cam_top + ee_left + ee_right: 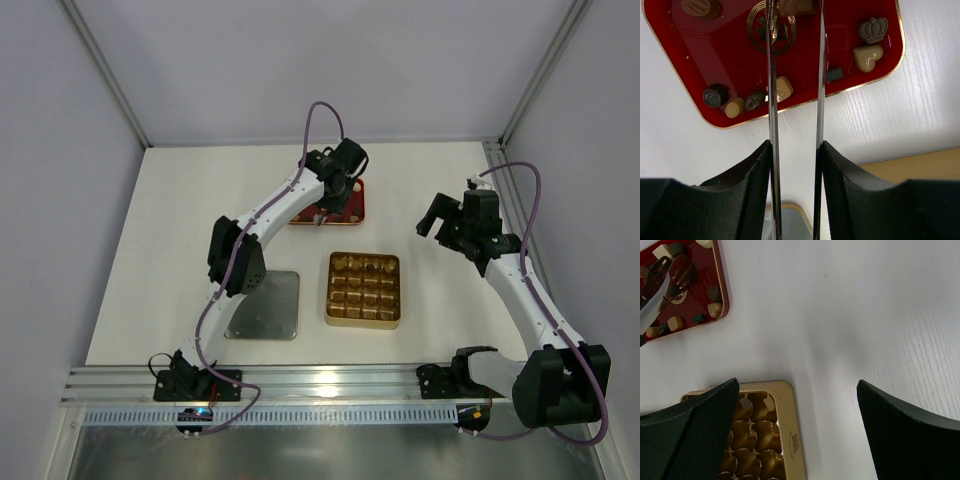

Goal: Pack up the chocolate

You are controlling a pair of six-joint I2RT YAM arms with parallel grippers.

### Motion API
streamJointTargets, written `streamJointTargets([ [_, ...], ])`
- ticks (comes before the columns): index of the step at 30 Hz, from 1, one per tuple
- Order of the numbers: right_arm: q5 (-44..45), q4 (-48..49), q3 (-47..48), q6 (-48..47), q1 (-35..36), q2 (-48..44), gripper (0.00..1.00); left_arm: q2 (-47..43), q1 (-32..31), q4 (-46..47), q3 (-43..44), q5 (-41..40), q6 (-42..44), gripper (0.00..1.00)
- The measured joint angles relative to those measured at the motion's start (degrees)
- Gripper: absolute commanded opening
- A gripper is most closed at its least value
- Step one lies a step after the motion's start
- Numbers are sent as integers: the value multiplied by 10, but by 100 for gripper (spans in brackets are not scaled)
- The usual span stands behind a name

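Several small chocolates lie in the red tray [690,50]: a dark round one [716,95], a light square one [782,88], a light heart [868,57] and a crown-shaped one [873,30]. My left gripper [796,145] is shut on metal tongs [772,100] over that tray [352,213]. The tongs are still open around a brown chocolate [796,6] at the frame's top edge. The gold compartment tray [364,322] sits mid-table, and its cups are mostly empty. My right gripper [797,385] is open and empty above the table, right of the gold tray [790,440].
A square metal plate [265,304] lies left of the gold tray. An aluminium rail [330,380] runs along the near edge. White walls and frame posts enclose the table. The tongs also show in the right wrist view [665,275].
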Motion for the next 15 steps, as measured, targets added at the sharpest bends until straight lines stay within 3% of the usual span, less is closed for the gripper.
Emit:
streamJointTargets([
  [15, -1, 0, -2, 0, 0, 0, 100, 0, 0, -2, 6, 0, 1, 38],
])
